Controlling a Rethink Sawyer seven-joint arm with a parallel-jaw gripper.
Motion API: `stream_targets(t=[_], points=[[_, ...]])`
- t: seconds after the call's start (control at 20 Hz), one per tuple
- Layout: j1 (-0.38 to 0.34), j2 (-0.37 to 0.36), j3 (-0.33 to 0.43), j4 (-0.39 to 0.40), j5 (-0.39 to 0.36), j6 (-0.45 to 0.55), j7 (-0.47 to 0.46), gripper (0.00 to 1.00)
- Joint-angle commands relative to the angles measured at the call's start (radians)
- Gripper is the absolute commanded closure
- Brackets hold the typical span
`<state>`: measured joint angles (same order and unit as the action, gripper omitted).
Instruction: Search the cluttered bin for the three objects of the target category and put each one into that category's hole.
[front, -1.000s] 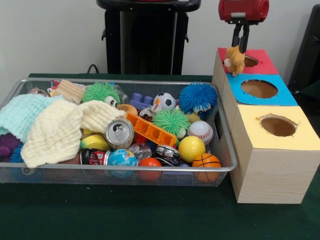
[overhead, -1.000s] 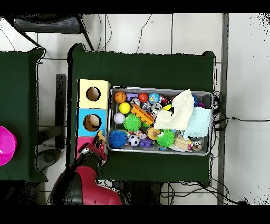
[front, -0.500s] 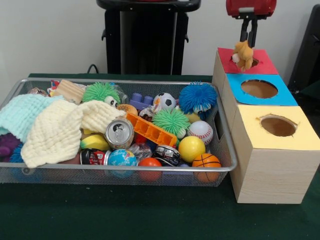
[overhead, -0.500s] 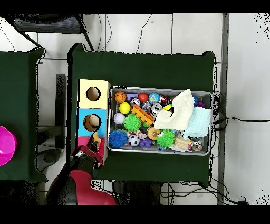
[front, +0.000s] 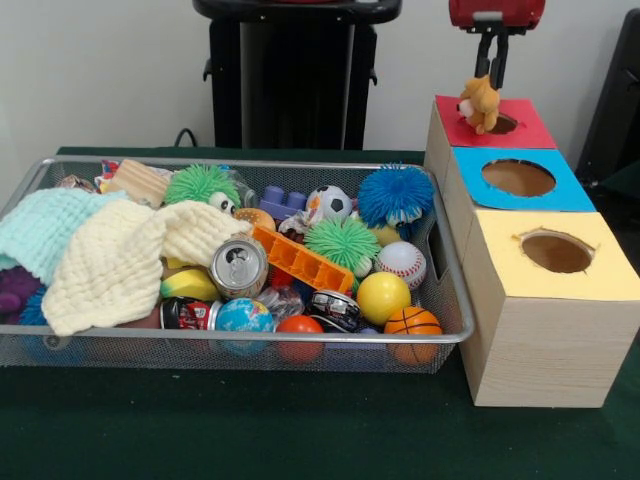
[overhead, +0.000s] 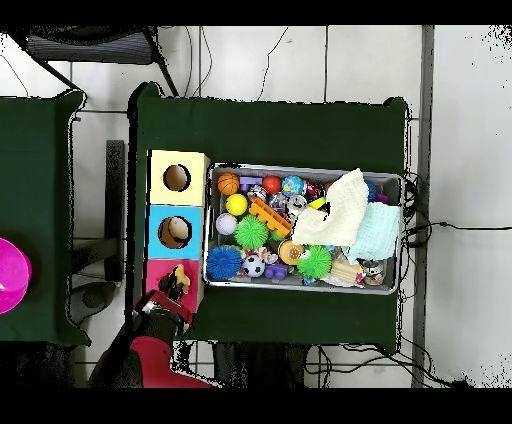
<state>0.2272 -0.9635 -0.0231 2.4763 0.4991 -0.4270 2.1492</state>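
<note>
A small orange plush animal (front: 481, 103) hangs at the left rim of the hole in the red panel (front: 530, 130), the farthest section of the wooden box. My gripper (front: 491, 80) comes down from above and is shut on the top of the plush animal. From overhead, the plush animal (overhead: 178, 279) lies over the red panel (overhead: 160, 270), with the gripper (overhead: 166, 300) just below it. The wire bin (front: 250, 163) holds several toys, among them a soccer ball (front: 329, 202), a baseball (front: 403, 260) and a basketball (front: 412, 321).
The box also has a blue panel with a hole (front: 518, 177) and a yellow panel with a hole (front: 556, 251). The bin holds two cloths (front: 110, 255), a can (front: 239, 266), spiky balls (front: 395, 193) and an orange block (front: 300, 260). A black stand (front: 290, 80) rises behind the bin.
The gripper shifted the plush animal slightly over the red panel at the hole's rim, keeping it at about the same height.
</note>
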Motion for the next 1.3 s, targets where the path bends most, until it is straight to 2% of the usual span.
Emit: stream_targets(t=[0.05, 0.2, 0.45, 0.6, 0.75, 0.95, 1.1, 1.3], points=[[-0.014, 0.076, 0.064, 0.047, 0.014, -0.014, 0.390, 1.00], [-0.005, 0.086, 0.070, 0.059, 0.007, -0.031, 0.422, 1.00], [0.065, 0.043, 0.041, 0.070, 0.069, 0.015, 0.428, 1.00], [0.066, 0.035, 0.035, 0.065, 0.052, 0.033, 0.436, 1.00], [0.058, 0.019, 0.029, 0.059, 0.039, 0.063, 0.435, 1.00], [0.100, -0.043, -0.017, 0.057, 0.088, 0.140, 0.389, 1.00], [0.103, -0.043, -0.025, 0.039, 0.092, 0.147, 0.372, 1.00], [0.098, -0.004, -0.039, 0.011, 0.068, 0.102, 0.345, 1.00]])
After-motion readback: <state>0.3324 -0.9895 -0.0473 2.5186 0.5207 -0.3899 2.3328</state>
